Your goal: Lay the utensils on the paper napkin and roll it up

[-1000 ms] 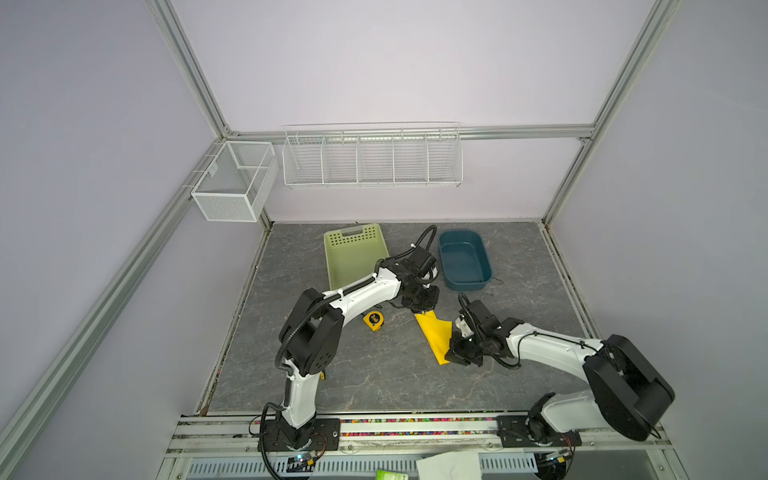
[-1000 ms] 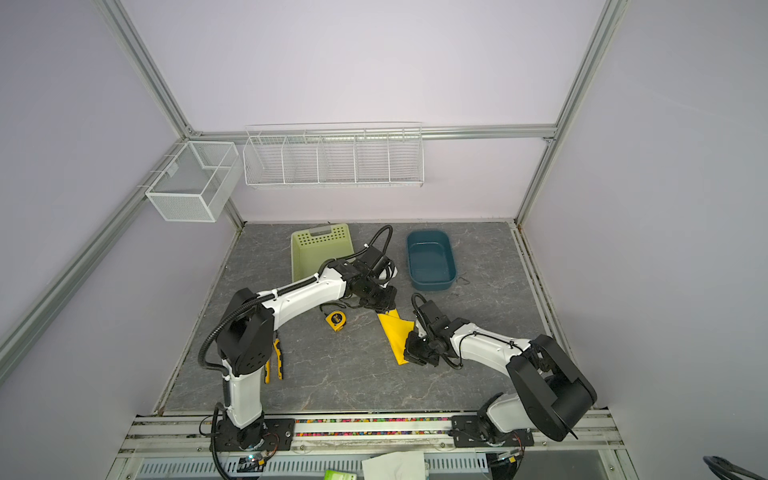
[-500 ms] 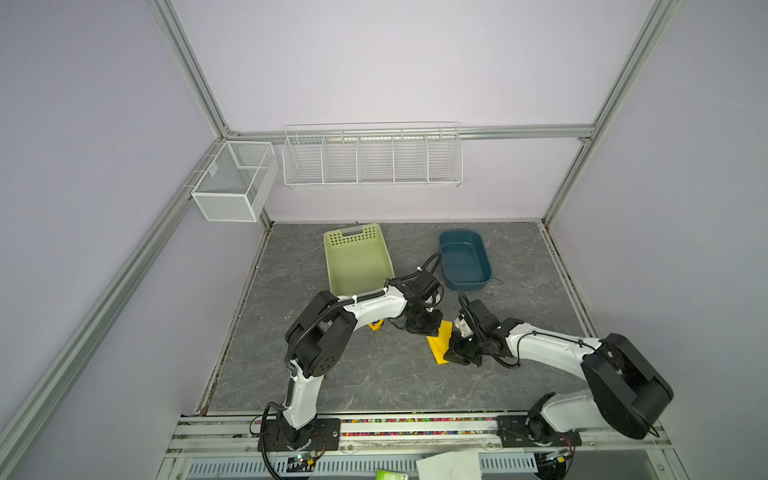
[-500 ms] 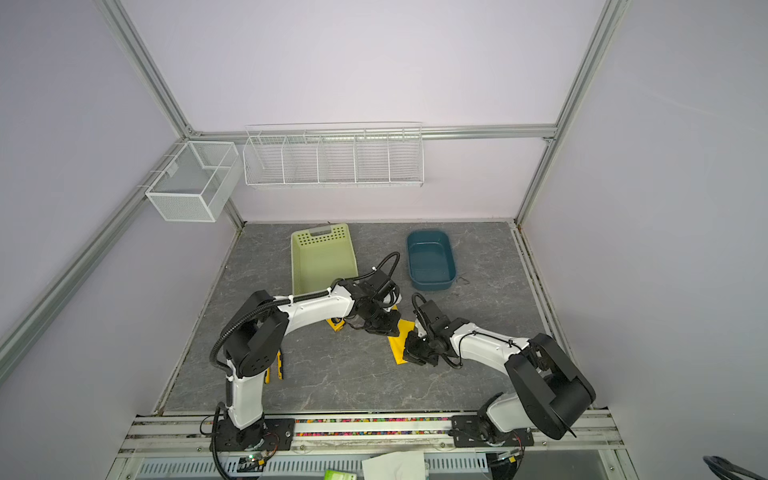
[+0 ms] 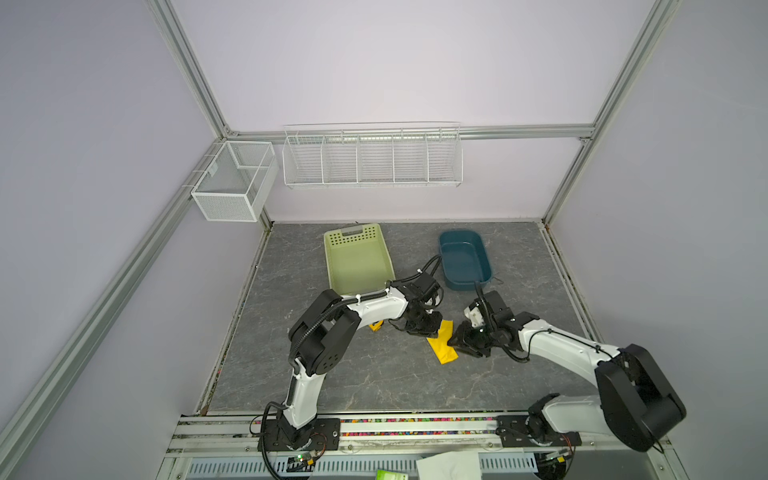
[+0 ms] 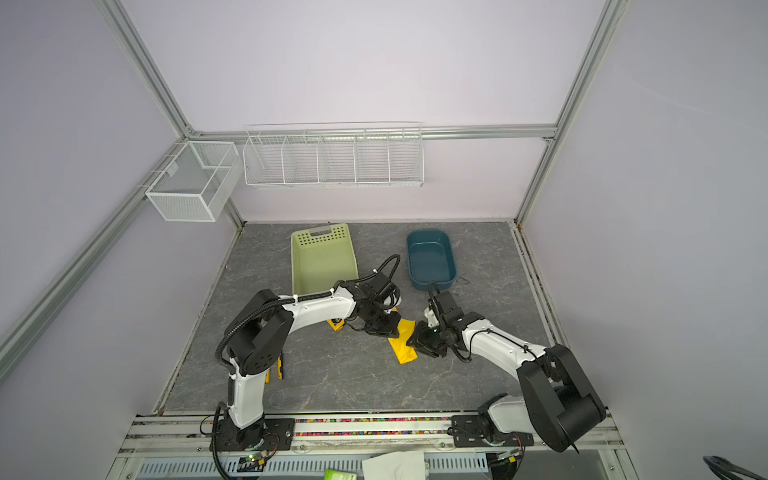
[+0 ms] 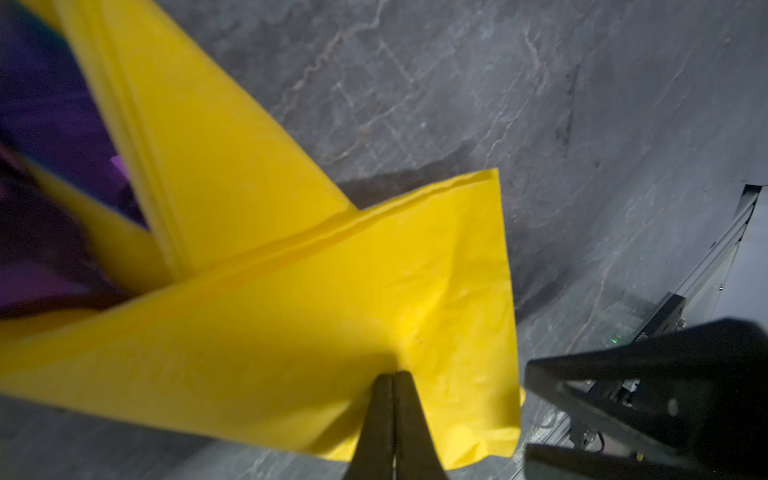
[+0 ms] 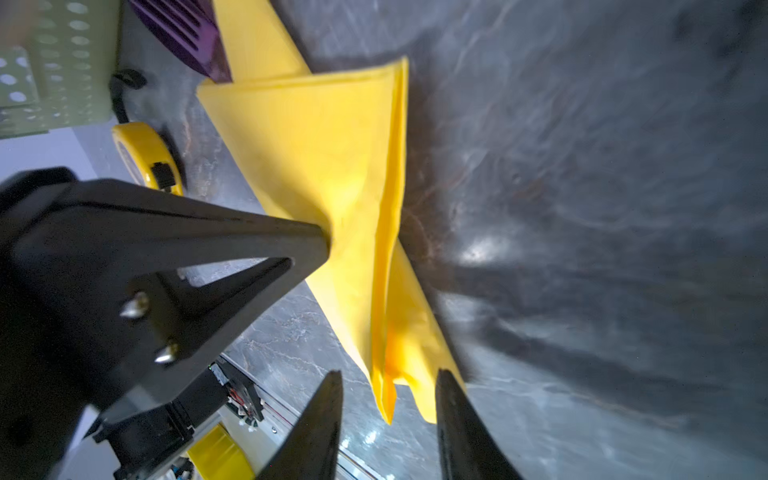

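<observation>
The paper napkin (image 5: 443, 345), folded into a narrow strip, lies in the middle of the bench (image 5: 357, 386) in both top views. The left jaws, at the strip's 11 o'clock end, are pinched together on a raised flap of it. The right jaws, at its 3 o'clock side, stand apart, straddling a loose corner without gripping. One of the utensils (image 8: 183, 33) shows a purplish slotted head at the fold's far end. A tape measure (image 5: 376, 326) sits at the napkin's 9 o'clock.
</observation>
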Tool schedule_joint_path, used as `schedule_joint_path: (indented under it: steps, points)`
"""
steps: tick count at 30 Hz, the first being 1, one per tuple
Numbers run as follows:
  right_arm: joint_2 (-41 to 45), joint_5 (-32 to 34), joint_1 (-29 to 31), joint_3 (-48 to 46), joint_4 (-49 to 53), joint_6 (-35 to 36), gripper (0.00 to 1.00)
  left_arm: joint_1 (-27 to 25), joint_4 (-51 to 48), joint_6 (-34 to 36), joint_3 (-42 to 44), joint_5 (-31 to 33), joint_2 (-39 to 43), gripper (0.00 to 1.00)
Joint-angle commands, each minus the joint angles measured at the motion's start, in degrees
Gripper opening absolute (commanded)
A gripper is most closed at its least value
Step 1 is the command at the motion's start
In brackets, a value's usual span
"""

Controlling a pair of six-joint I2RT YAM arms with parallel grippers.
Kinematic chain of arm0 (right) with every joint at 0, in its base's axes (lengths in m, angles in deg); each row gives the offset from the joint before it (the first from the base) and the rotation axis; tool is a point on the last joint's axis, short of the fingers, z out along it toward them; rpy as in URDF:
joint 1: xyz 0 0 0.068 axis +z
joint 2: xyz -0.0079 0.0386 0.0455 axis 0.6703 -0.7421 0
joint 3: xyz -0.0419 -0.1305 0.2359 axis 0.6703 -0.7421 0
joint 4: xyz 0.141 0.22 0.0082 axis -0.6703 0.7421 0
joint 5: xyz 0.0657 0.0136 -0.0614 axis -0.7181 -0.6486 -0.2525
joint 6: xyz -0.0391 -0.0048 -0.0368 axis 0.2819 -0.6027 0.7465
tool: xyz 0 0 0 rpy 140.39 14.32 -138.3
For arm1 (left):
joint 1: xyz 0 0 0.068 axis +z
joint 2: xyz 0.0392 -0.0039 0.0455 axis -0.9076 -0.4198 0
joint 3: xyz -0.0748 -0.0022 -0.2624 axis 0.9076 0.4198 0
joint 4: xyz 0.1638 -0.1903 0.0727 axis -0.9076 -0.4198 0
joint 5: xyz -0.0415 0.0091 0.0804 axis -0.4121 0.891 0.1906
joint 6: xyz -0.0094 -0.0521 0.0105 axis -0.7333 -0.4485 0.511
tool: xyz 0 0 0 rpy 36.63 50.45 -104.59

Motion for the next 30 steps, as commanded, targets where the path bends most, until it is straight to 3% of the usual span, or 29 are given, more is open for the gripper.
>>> schedule_joint_path:
  steps: [1,10,17,25,30]
  points:
    - [-1.52,-7.14,-4.32,0.42,-1.28,4.80,0.47,0.12,0.02,0.08,0.75,1.35,-0.85,0.00]
    - [-12.85,-16.33,-8.46,2.06,-11.30,5.98,0.46,0.13,0.03,-0.04,0.89,1.30,-0.53,0.00]
    - [-19.82,-17.74,-9.41,4.93,-14.26,6.29,0.34,0.17,-0.22,0.10,0.75,1.45,-0.16,0.00]
    - [-21.78,-17.35,-9.78,5.20,-13.72,7.60,0.09,0.55,-1.40,0.72,-2.31,3.01,1.36,0.00]
    - [-21.51,-16.99,-9.77,4.06,-13.62,7.74,0.07,1.91,-5.51,2.73,-9.26,8.54,1.85,0.01]
